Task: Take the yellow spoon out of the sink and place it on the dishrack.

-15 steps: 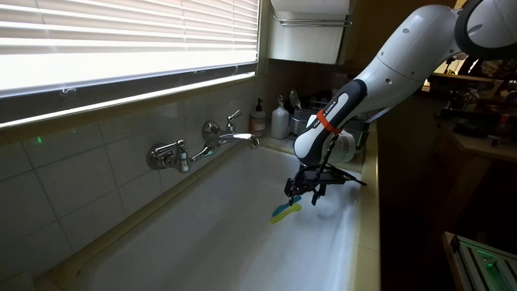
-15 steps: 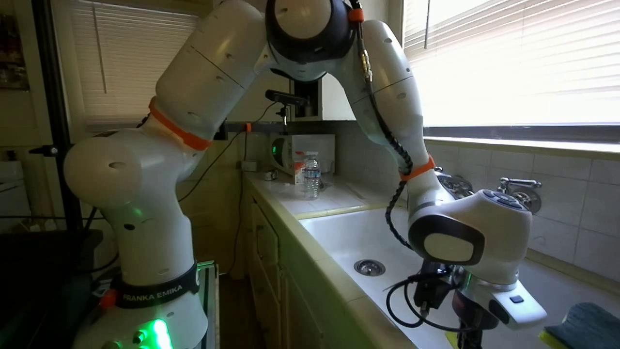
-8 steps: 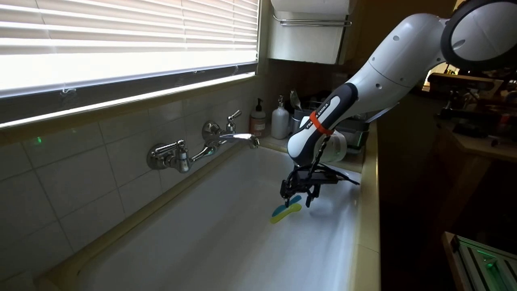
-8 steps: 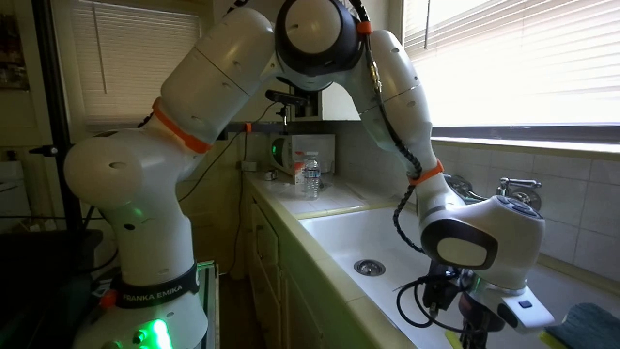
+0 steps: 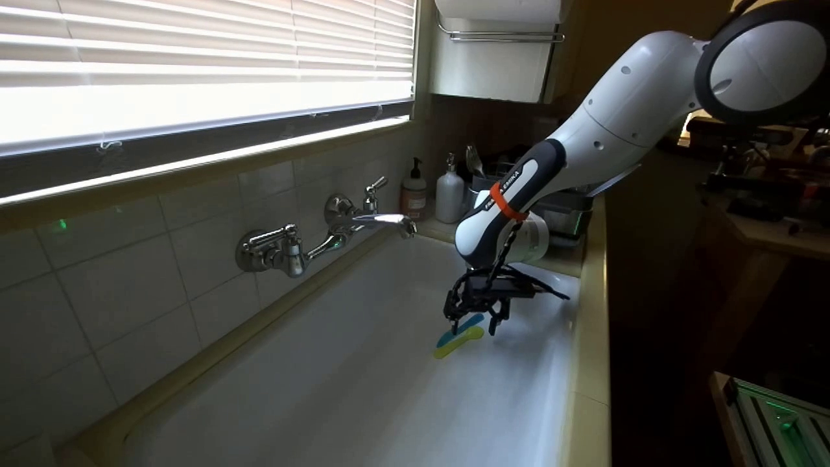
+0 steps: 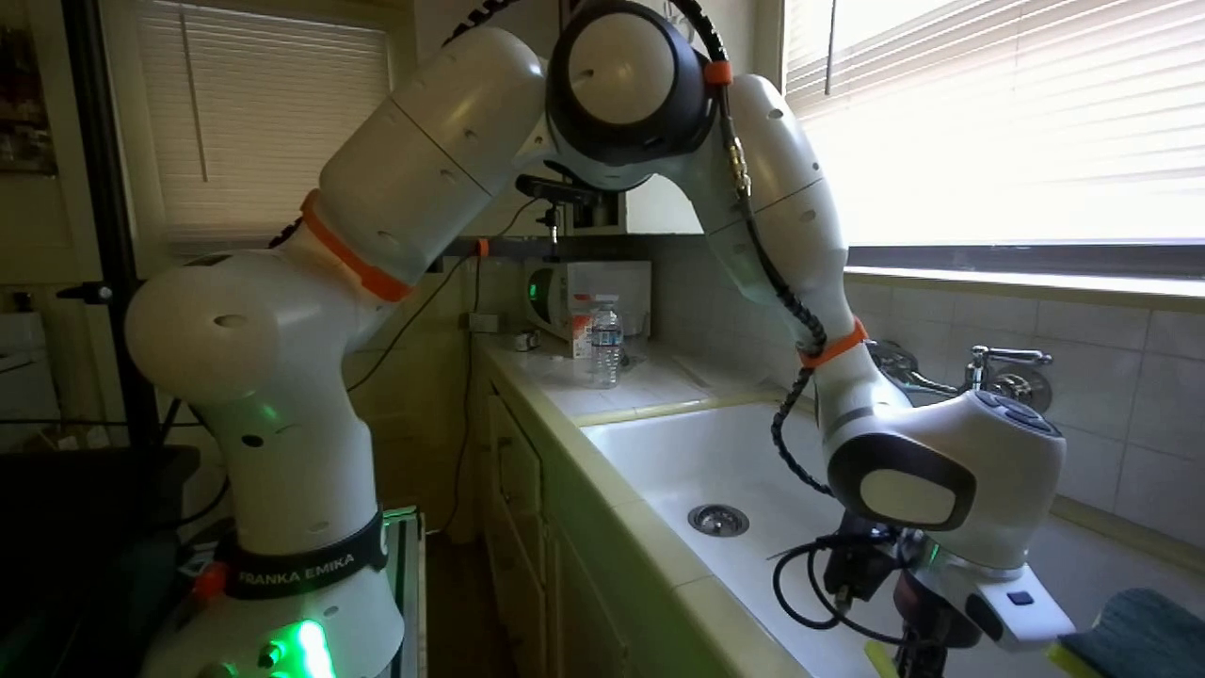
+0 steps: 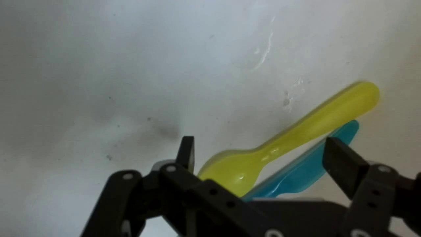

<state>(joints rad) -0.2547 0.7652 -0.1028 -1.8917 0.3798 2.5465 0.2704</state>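
Note:
The yellow spoon (image 5: 459, 342) lies on the floor of the white sink (image 5: 350, 395), beside a blue utensil (image 5: 478, 320). My gripper (image 5: 473, 330) is open and empty, low in the basin above the two utensils. In the wrist view the fingers (image 7: 260, 144) stand wide apart. The yellow spoon (image 7: 296, 135) crosses between them, its bowl near the left finger and partly hidden by it. The blue utensil (image 7: 302, 171) lies alongside, partly behind the right finger. The dark dishrack (image 5: 570, 217) stands beyond the sink's far end, partly hidden by the arm.
A chrome tap (image 5: 389, 222) reaches over the sink from the tiled wall. Two soap bottles (image 5: 449, 194) stand at the far end. In an exterior view there is a drain (image 6: 718, 520), a water bottle (image 6: 606, 344) on the counter and a grey-blue item (image 6: 1144, 633) at lower right.
My gripper has shifted left in one exterior view and right in another, coming over the utensils. The fingers stay open. The spoon and the blue utensil have not moved.

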